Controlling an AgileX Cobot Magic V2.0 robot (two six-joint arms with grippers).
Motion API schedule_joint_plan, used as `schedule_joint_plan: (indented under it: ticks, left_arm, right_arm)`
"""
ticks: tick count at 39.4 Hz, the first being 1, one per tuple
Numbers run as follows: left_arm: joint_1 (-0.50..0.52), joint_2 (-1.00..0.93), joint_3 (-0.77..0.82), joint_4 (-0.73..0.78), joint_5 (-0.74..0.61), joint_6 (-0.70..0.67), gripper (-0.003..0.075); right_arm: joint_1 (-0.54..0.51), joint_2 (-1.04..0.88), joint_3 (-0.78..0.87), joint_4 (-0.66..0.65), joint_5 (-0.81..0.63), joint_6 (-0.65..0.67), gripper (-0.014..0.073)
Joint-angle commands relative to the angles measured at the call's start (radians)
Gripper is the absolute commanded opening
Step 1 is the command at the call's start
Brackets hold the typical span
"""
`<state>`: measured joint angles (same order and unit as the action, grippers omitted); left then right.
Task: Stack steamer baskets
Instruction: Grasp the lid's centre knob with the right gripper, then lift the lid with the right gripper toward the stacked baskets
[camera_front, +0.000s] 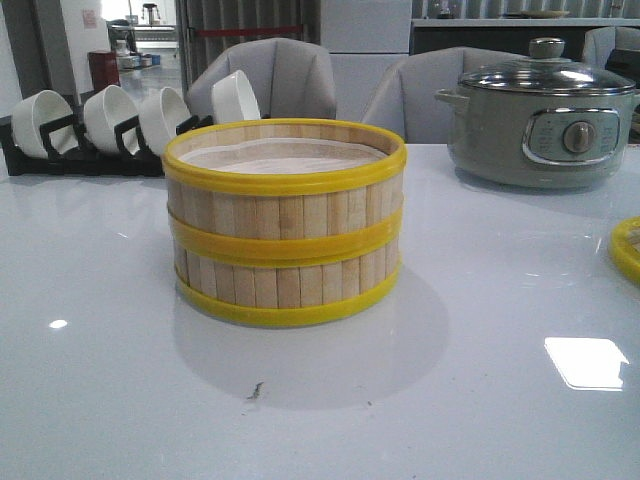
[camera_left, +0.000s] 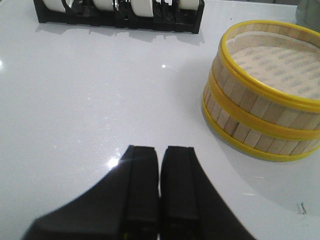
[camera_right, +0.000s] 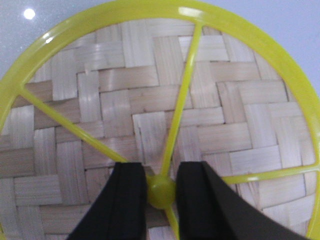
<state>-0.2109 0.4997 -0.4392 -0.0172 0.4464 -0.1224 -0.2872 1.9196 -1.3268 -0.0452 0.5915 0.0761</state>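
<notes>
My right tool (camera_right: 161, 192) pinches the lid's (camera_right: 150, 100) centre knob (camera_right: 161, 192); left tool (camera_left: 160, 160) closed, empty, near two stacked baskets (camera_front: 285, 225) with a white liner (camera_left: 280, 62).

Stacked steamer baskets (camera_front: 285, 222) mid-table, bowl rack (camera_front: 100, 135) behind-left, pot (camera_front: 540, 125) behind-right.

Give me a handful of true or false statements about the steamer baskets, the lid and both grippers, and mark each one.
1. Two steamer baskets are stacked. True.
2. The lid covers the stack. False: the stack is open, liner showing.
3. The right gripper straddles the lid's centre knob. True.
4. The left gripper grips a basket. False: shut on nothing, apart from the stack.
5. White bowls sit inside the top basket. False: they stand in a black rack.
</notes>
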Motion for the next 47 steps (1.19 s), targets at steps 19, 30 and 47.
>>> schedule_joint_plan:
  ticks: [19,30,47]
  left_arm:
    - [0.001,0.001,-0.029,-0.006,-0.081,-0.008,0.0087]
    - [0.001,0.001,-0.029,-0.006,-0.081,-0.008,0.0087]
    - [0.001,0.001,-0.029,-0.006,-0.081,-0.008,0.0086]
  right_arm:
    - [0.137,-0.182,-0.115,0.001,0.109,0.002,0.0035]
    - [0.343,-0.228,-0.371,0.001,0.287,0.002,0.0035]
    - [0.702,-0.082,-0.758,0.036,0.388,0.001,0.0035]
